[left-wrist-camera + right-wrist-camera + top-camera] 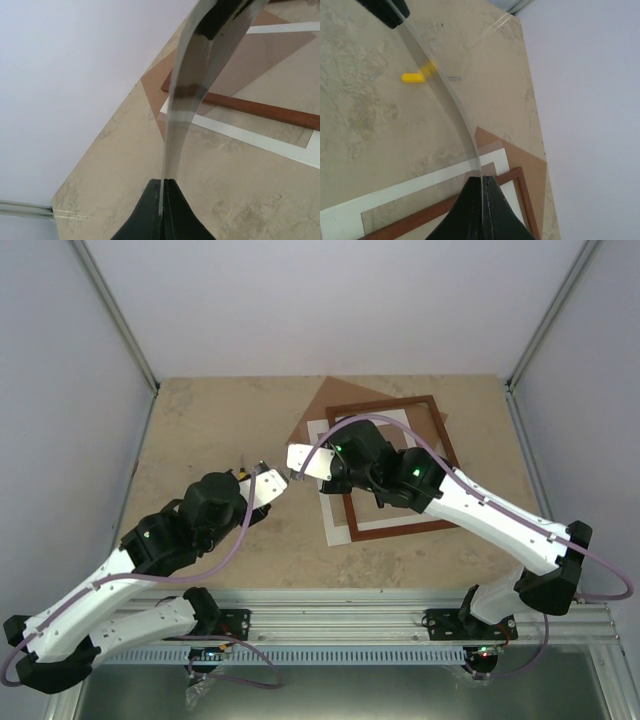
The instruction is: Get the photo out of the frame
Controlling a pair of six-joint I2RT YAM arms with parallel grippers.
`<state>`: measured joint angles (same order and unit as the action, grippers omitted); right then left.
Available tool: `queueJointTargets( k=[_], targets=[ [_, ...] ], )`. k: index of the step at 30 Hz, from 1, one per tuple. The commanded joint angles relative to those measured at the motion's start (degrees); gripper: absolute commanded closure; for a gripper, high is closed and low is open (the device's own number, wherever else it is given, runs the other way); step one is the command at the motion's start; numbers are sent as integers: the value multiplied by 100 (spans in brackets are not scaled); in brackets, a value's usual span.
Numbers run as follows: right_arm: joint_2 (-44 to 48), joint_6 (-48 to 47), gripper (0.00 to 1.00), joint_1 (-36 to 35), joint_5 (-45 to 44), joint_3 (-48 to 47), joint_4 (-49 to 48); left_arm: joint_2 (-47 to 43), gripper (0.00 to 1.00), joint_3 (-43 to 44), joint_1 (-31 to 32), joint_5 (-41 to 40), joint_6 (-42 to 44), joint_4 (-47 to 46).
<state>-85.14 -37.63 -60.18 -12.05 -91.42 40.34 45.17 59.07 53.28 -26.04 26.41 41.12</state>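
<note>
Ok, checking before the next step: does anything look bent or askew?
Yes. A clear sheet is clamped at opposite ends by the left gripper and right gripper and bows in a curve between them. On the table, the frame, white mat and backing board lie overlapping at different angles.

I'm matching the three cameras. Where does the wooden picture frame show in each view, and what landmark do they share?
Top external: the frame lies right of centre.
Left wrist: its wooden edge crosses the upper right, behind the thin sheet.
Right wrist: its edge runs along the bottom, corner at lower right.
Shared landmark: the white mat showing beside the frame.
</note>
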Motion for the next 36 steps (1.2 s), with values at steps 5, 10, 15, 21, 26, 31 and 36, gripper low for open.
queueJointTargets(
  k=[5,10,15,21,26,31,36],
  targets=[
    [-61,328,100,21,62,-365,288,-456,79,-92,42,-425,5,-509],
    [-316,872,100,24,-131,-823,398,-655,49,-298,42,-1126,-68,-1034],
    [-652,1666,100,24,-40,-1218,341,-784,34,-450,-37,-2158,-138,-1814],
    [-966,2541,100,218,125,-1515,344,-1551,18,-823,-652,-2682,-463,-3260],
    [-1112,3160,100,648,997,-1798,440,-2076,14,-1170,-863,-2566,-491,-3851],
    [-1092,4004,100,1300,2142,-1664,166,-1930,13,-1204,-1117,-2623,-819,-3721],
    [-784,4800,100,2086,3364,-856,-359,-1711,9,-1101,-1634,-2079,-1696,-3392]
  ],
)
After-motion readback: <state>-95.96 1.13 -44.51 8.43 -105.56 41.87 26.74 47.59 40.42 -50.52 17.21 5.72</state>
